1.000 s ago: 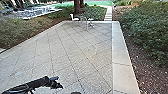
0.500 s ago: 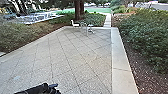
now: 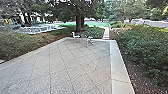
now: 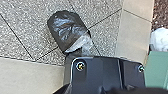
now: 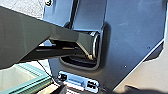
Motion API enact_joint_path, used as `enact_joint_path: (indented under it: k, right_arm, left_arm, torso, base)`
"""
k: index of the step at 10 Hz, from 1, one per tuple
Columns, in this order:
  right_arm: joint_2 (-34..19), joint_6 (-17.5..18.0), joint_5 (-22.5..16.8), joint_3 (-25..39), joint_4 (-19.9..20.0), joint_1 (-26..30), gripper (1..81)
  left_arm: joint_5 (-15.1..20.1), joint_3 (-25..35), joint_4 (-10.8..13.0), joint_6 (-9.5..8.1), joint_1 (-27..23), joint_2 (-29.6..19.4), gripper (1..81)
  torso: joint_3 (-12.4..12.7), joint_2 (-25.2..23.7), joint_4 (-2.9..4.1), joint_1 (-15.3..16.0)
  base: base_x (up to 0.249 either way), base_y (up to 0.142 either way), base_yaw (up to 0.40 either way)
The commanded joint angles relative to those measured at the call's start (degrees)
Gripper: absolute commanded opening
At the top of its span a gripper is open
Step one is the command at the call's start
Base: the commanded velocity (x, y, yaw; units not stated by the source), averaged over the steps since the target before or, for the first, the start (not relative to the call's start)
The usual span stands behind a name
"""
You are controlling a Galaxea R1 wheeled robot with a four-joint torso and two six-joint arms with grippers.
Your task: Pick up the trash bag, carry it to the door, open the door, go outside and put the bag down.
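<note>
- Trash bag (image 4: 67, 27), black: lay on the speckled paving (image 4: 22, 32), near a pale border (image 4: 132, 32).
- Left gripper and right gripper: state could not be determined.
- White chair (image 3: 75, 36): stood near the paving's far edge.
- Shrubs (image 3: 145, 45): grew beyond both side edges of the paving.

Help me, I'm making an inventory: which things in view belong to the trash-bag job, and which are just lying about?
Part of the job:
- black trash bag, seen against the paving
- paving, the outdoor ground

Just about:
- white chair near the paving's far edge
- tree trunk
- shrubs
- white rounded thing, too unclear to name
</note>
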Motion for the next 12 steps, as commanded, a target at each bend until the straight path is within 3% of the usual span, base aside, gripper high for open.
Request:
enact_joint_path:
  k: [1,2,3,5,6,7,8,9,10,11,12]
  right_arm:
    - [0.0,-0.1,-3.5,0.4,-0.1,0.8,81.1]
    - [-0.1,0.0,-3.5,0.4,0.1,0.8,81.1]
    - [0.0,0.0,-3.5,0.4,0.1,0.8,81.1]
    - [0.0,0.1,-3.5,0.4,0.1,0.8,81.1]
    - [0.0,0.1,-3.5,0.4,0.1,0.9,81.1]
    - [0.0,0.2,-2.7,0.3,0.0,0.9,81.1]
    - [0.0,0.2,-1.3,0.3,0.0,1.0,81.1]
    - [0.0,0.2,-1.2,0.3,0.0,1.1,81.1]
    - [0.3,0.1,-1.2,0.2,-0.4,1.2,81.1]
    - [0.4,0.1,-1.1,0.0,-0.4,1.2,81.1]
    - [0.6,0.1,-1.1,0.0,-0.4,1.4,81.1]
  left_arm:
    - [-0.4,-0.4,-0.6,8.41,6.3,3.9,81.1]
    - [-1.5,-0.4,-0.6,10.15,9.1,4.5,81.1]
    - [-5.4,-0.4,-0.5,11.23,12.2,4.9,81.1]
    - [-8.9,-0.4,-0.5,13.06,17.1,5.7,81.1]
    - [-10.0,-0.4,-0.5,13.6,19.1,6.3,81.1]
    - [-12.3,-0.4,-0.4,13.69,21.3,7.0,81.1]
    - [-15.9,-0.4,0.1,14.39,23.9,7.9,81.1]
    - [-18.2,-0.6,0.4,14.48,25.6,8.5,81.1]
    - [-18.9,-1.2,0.4,14.57,26.5,9.3,81.1]
    - [-20.2,-2.2,0.4,14.48,27.3,10.1,81.1]
    - [-21.8,-3.3,0.3,14.39,27.8,11.0,81.1]
  torso:
    - [0.0,0.0,-2.66,0.0]
    - [0.5,0.0,-5.23,0.0]
    - [0.7,0.0,-6.25,0.0]
    - [0.8,0.0,-9.0,-0.1]
    - [0.8,0.0,-6.27,-0.1]
    - [0.8,0.0,-7.78,-0.1]
    - [0.8,0.0,-8.61,-0.1]
    - [0.9,-0.1,-8.78,-0.1]
    - [6.2,-0.1,-8.76,-0.1]
    - [1.3,-0.1,-8.76,-0.1]
    - [2.2,-0.1,-8.76,-0.1]
  base:
    - [0.0,0.0,0.0]
    - [0.0,0.0,0.0]
    - [0.0,0.0,0.0]
    - [0.0,0.0,0.0]
    - [0.0,0.0,0.0]
    - [0.0,0.0,0.0]
    - [0.0,0.0,0.0]
    - [0.0,0.0,0.0]
    - [0.0,0.0,0.0]
    - [0.0,0.0,0.0]
    - [0.0,0.0,0.0]
